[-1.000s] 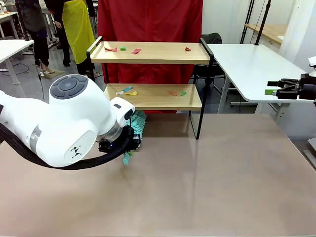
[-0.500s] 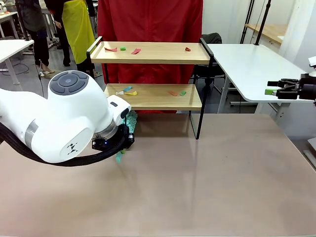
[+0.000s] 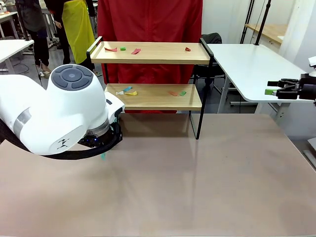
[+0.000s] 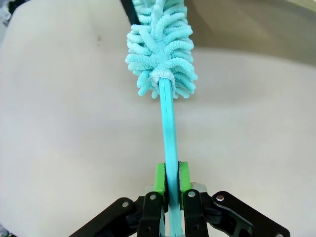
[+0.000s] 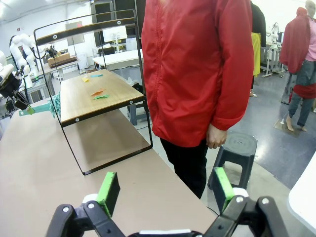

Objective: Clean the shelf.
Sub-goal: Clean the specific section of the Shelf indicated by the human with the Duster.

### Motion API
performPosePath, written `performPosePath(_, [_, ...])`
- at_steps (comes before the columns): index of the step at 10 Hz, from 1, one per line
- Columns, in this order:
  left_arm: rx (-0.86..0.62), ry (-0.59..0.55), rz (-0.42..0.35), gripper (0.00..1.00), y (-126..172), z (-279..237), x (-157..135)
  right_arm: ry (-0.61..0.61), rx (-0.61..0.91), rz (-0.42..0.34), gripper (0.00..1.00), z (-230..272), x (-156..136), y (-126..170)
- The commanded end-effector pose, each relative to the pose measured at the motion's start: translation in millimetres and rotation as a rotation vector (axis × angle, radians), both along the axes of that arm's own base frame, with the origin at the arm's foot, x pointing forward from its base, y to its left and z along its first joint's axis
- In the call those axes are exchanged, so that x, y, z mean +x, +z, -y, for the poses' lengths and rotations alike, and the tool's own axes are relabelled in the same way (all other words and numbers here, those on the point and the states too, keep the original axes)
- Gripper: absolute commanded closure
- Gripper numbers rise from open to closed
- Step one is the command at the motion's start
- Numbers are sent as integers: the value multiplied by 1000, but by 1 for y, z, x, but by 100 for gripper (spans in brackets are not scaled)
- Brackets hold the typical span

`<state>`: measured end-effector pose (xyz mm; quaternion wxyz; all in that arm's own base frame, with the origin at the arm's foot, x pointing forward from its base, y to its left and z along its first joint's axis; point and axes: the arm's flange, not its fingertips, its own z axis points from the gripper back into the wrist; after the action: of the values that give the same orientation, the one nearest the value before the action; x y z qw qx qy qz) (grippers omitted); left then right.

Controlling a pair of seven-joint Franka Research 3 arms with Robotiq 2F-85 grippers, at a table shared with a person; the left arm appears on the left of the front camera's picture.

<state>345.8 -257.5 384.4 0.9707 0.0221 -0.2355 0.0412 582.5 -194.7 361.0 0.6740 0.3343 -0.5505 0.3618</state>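
Left gripper (image 4: 171, 177): pinching teal duster (image 4: 160, 49) handle. Right gripper (image 5: 165, 189): spread. Shelf (image 3: 158, 52): surface (image 3: 197, 187) 12 o'clock, coloured scraps (image 3: 136, 51) aboard.

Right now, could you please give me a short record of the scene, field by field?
left gripper: shut on the duster, by its handle
duster: teal, fluffy head pointing away from the gripper, over the table
right gripper: open, holding nothing
shelf: two boards, on the table's far side
scraps: coloured bits on both boards
person: red jacket, standing behind the shelf
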Motion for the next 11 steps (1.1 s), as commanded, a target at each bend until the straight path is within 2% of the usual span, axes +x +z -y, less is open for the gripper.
performPosePath(1, [31, 53, 63, 87, -3, -15, -24, -15, -2, -15, 0, -2, 0, 9])
performPosePath(2, [32, 55, 74, 87, -1, -15, -26, -15, -2, -15, 0, -2, 0, 9])
performPosePath(3, [-15, -21, 83, 87, -1, -10, -27, -15, -2, -15, 0, -2, 0, 9])
performPosePath(4, [20, 23, 39, 87, 10, 0, -4, -15, -2, -15, 0, -2, 0, 9])
performPosePath(7, [10, 9, 37, 87, 11, 4, -6, -15, -2, -15, 0, -2, 0, 9])
performPosePath(9, [-64, -78, 68, 87, 25, 3, -15, -15, -2, -15, 0, -2, 0, 9])
performPosePath(11, [-71, -135, 62, 87, 32, -1, -23, -15, -2, -15, 0, -2, 0, 9])
